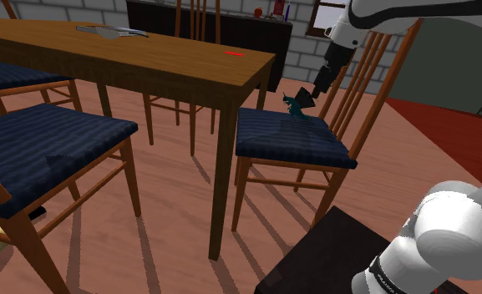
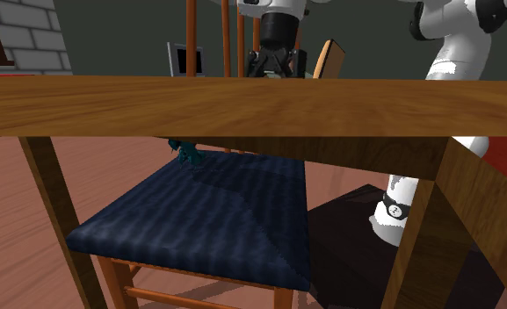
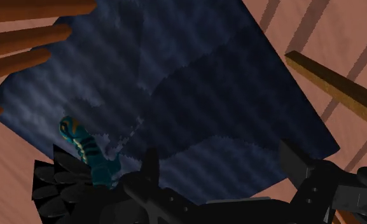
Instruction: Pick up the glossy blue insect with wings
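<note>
The insect [image 1: 295,105] is teal-blue and glossy, with dark wings, and sits on the back part of a chair's blue cushion [image 1: 289,140], close to the backrest slats. My gripper [image 1: 302,97] hangs off to one side of it, well above the seat. In the wrist view the gripper [image 3: 223,160] is open with only cushion between the fingers. There the insect [image 3: 83,151] lies outside the gap, beside one finger [image 3: 151,167], not touching it. From the second exterior view the insect [image 2: 188,154] peeks out under the table's edge.
The wooden table [image 1: 147,58] stands close beside the chair, its corner leg [image 1: 222,167] near the seat. The chair's backrest slats [image 1: 372,75] rise just behind my gripper. Other blue-cushioned chairs [image 1: 47,146] stand at the shoulder view's left. My stand [image 1: 322,259] is at the lower right.
</note>
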`<control>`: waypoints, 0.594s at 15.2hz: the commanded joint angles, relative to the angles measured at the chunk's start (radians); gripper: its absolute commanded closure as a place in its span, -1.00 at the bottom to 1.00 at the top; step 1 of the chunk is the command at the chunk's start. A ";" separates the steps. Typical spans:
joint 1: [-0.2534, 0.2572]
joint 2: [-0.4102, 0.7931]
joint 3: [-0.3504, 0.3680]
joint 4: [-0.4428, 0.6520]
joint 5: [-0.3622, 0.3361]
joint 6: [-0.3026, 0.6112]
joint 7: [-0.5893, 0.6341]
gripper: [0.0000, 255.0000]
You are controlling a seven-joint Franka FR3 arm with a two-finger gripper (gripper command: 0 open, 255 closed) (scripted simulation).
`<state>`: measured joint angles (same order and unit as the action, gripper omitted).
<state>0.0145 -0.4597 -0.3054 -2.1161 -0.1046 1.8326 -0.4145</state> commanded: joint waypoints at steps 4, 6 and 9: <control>0.018 0.191 -0.105 0.166 0.050 0.021 -0.183 -1.00; 0.021 0.275 -0.141 0.244 0.087 0.019 -0.257 -1.00; 0.013 0.410 -0.188 0.376 0.157 0.003 -0.371 -1.00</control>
<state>0.0316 -0.0986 -0.4757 -1.7860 0.0266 1.8400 -0.7408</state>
